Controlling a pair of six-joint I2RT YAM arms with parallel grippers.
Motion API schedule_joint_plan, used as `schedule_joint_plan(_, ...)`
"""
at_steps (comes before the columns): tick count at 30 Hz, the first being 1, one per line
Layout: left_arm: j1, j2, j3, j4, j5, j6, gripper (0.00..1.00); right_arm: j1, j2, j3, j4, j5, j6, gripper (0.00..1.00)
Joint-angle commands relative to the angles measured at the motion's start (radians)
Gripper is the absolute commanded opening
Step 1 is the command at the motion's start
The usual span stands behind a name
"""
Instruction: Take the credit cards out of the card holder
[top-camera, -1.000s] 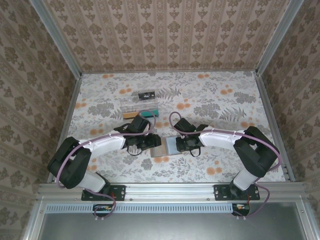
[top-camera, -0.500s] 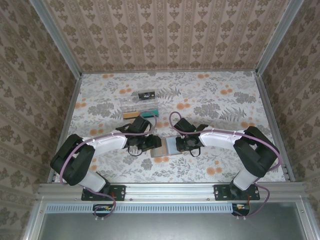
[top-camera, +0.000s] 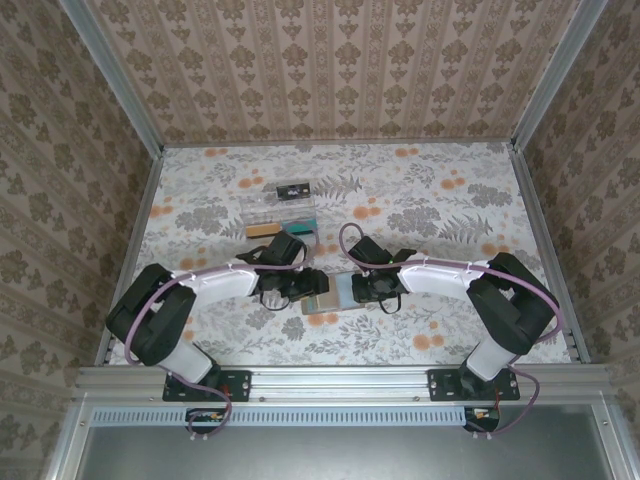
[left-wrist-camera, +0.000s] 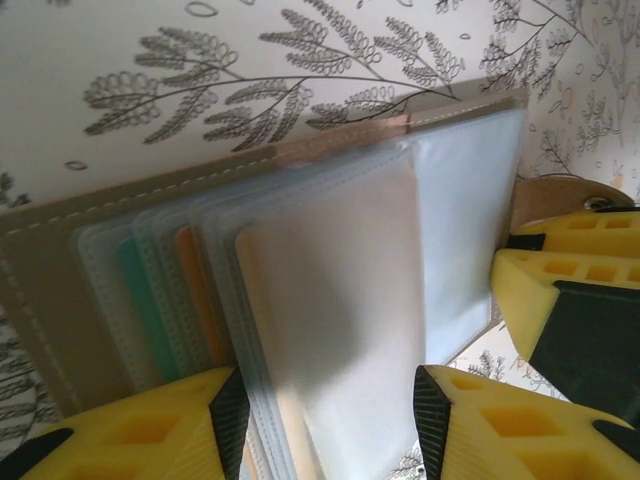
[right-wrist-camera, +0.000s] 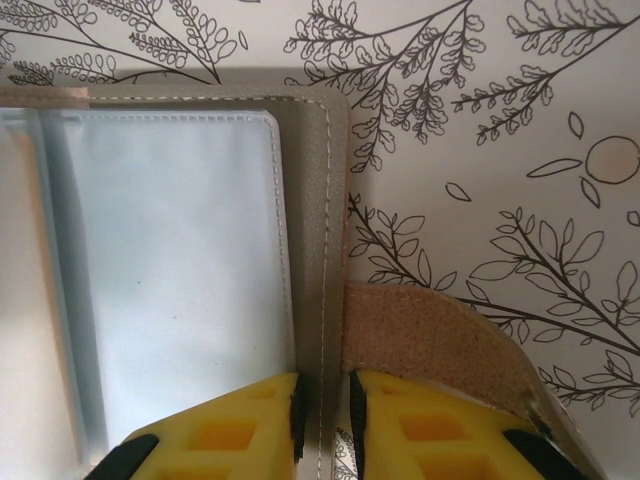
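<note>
The desk (top-camera: 450, 215) wears a pale cloth printed with grey ferns and small orange blooms. Beyond the left tool (top-camera: 312, 284) and a little to its left sits a clear tray (top-camera: 252, 210), apart from it; what lies inside is too small to name. Close up, past the right tool (right-wrist-camera: 325, 400), the print shows as fine dark branches and leaves, with one pale orange bloom (right-wrist-camera: 612, 160) off to that tool's right. Papered walls (top-camera: 340, 70) in a brown damask stripe close the desk on three sides, with metal rails (top-camera: 338, 142) along their feet. Behind both tools a metal beam (top-camera: 340, 378) spans the near edge, with a grey panel (top-camera: 340, 450) below it.
</note>
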Motion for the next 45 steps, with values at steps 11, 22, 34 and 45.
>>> schedule_joint_plan(11, -0.022, 0.012, 0.039, 0.005, 0.031, 0.029, 0.57, 0.009, 0.025, -0.023, 0.021, -0.029, 0.014, 0.24)
schedule_joint_plan(22, -0.005, -0.063, 0.078, -0.214, -0.138, 0.059, 0.55, 0.009, 0.026, -0.023, 0.020, -0.029, 0.013, 0.24)
schedule_joint_plan(34, -0.014, 0.012, 0.076, -0.149, -0.069, 0.042, 0.53, 0.008, 0.030, -0.020, 0.021, -0.030, 0.013, 0.24)
schedule_joint_plan(45, -0.020, 0.044, 0.079, -0.076, -0.010, 0.041, 0.53, 0.009, 0.039, -0.018, 0.026, -0.034, 0.013, 0.24)
